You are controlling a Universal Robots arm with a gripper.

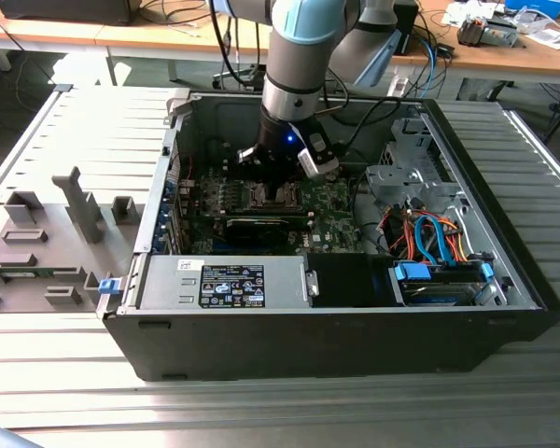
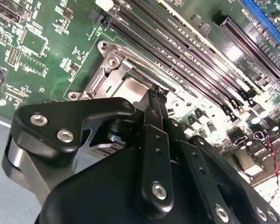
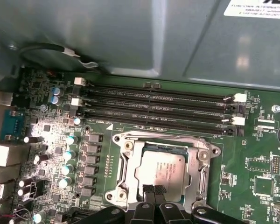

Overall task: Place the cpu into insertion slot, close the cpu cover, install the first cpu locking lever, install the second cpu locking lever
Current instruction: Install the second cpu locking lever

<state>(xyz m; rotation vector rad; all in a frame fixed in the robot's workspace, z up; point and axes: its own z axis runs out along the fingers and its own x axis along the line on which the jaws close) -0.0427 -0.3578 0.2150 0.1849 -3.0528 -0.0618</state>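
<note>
Silver-grey cpu (image 3: 161, 169) under closed fingers (image 3: 149, 192); exterior view shows computer case (image 1: 355, 327).

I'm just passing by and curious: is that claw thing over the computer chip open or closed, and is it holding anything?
Gripper: closed, fingertips together with nothing between them, at the edge of the cpu, which sits in the insertion slot.

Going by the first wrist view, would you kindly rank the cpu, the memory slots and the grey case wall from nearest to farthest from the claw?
1. The cpu, seated in the insertion slot, directly at the tips of the claw.
2. The memory slots, long dark rows beyond the socket.
3. The case wall, grey panel behind the slots.
</note>
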